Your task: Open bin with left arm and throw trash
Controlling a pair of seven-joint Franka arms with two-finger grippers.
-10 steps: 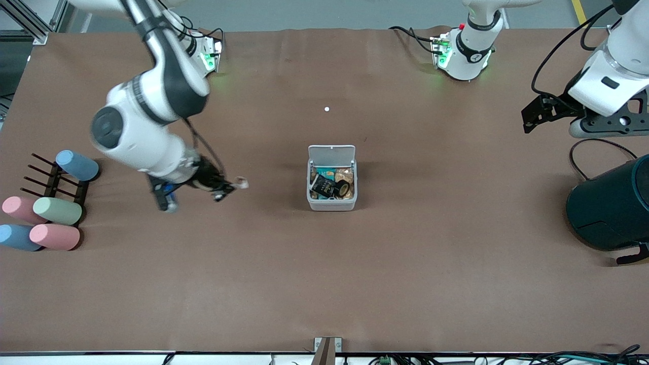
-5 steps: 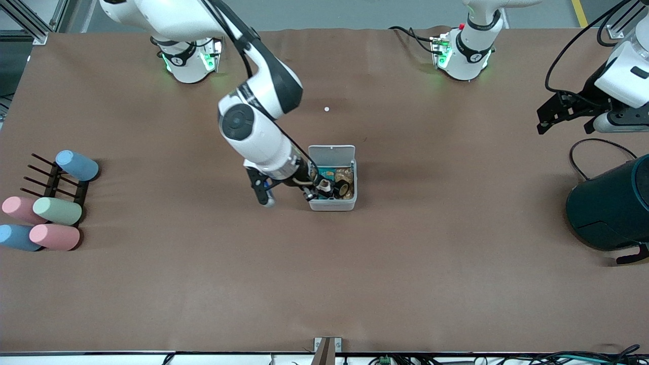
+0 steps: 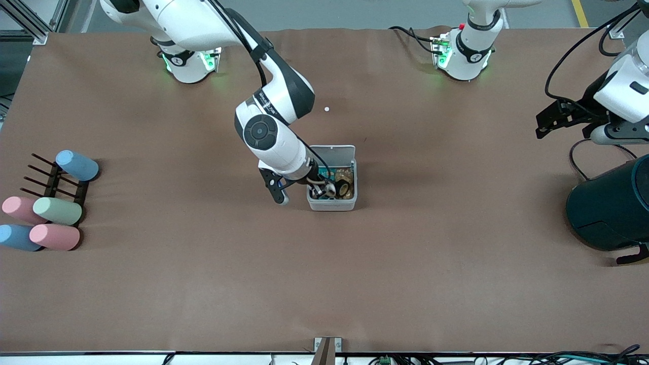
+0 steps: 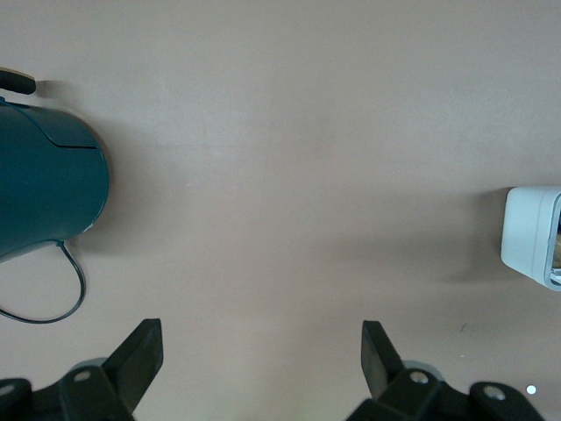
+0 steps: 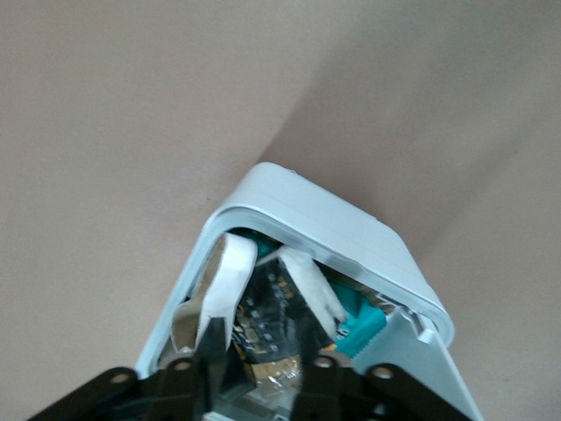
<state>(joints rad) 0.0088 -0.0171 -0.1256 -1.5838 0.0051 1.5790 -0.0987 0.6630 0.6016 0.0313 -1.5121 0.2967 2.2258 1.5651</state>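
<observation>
1. While the right gripper (image 3: pixel 320 191) hangs low over the open bin (image 3: pixel 332 205), its fingertips sit just inside the rim, at the corner toward the right arm's end of the table and nearer the front camera.
2. From the right wrist view, a pale wavy rubber-band loop (image 5: pixel 219 285) shows between the right gripper's (image 5: pixel 254 373) fingers, draped down into the bin (image 5: pixel 307 206). Whether the jaws truly pinch it I cannot tell.
3. Just under those fingers, inside the bin, lies the dark crumpled wrapper (image 5: pixel 263 307), with a teal scrap (image 5: pixel 359 329) beside it.
4. Right beside the fingertips in the front view, the black tape roll (image 3: pixel 343 188) rests in the bin with the other trash, toward the left arm's end.
5. Out from the jaws, the bin's flat lid (image 3: pixel 332 152) stands swung up on the edge farther from the front camera.
6. Farther out toward the robots' bases, a tiny white dot (image 3: pixel 326 109) sits on the brown table (image 3: pixel 324 284).
7. Well away from the bin, the left gripper (image 3: pixel 563 117) hovers with its jaws spread wide and nothing between them, the left arm waiting at its own end of the table.
8. Its wrist view shows both black fingers (image 4: pixel 131 360) wide apart over bare table.
9. Beside that left gripper (image 4: pixel 259 373), nearer the front camera, lies the large dark teal container (image 3: pixel 611 208).
10. Well apart from the right gripper, at the right arm's end, pastel cylinder cups (image 3: pixel 48 218) lie around a dark rack (image 3: pixel 53 182).
</observation>
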